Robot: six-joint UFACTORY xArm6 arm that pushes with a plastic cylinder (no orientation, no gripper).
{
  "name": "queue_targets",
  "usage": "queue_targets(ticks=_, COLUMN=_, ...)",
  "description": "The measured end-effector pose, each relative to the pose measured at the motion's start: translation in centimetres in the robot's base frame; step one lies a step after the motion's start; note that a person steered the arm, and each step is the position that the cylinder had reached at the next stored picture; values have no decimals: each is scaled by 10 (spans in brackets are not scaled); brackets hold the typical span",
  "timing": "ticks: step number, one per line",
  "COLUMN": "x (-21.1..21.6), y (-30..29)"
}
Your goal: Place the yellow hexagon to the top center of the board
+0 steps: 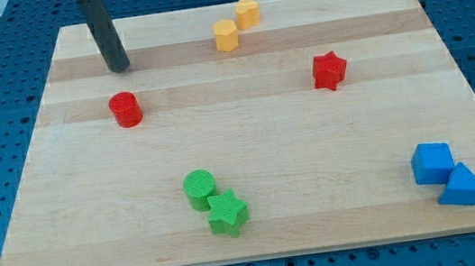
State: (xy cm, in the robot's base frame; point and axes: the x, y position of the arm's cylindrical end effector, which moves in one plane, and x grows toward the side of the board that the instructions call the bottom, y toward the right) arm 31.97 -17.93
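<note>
My tip [120,67] is bare, pushing nothing, well left of the yellow hexagon [226,35]. That block sits near the board's [250,159] top centre (touching a second yellow block [247,13]), so I judge little remains.

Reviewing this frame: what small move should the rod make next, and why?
Probably slide my tip toward the view's right, to get behind the yellow hexagon. My tip stands above the red cylinder, well left of both yellow blocks, touching neither. The other yellow block sits just up-right of the hexagon.
</note>
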Motion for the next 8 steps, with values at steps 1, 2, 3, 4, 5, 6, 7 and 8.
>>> queue_targets(ticks=1, x=12, y=46)
queue_targets(ticks=2, x=0, y=94)
queue_targets(ticks=3, x=-8, y=112)
queue_targets(ticks=4, x=-10, y=112)
queue_targets(ticks=5, x=-15, y=122)
queue_targets(ticks=6, x=-21, y=133)
queue_targets(ticks=7, x=-31, y=134)
queue_targets(ticks=8, x=-48, y=134)
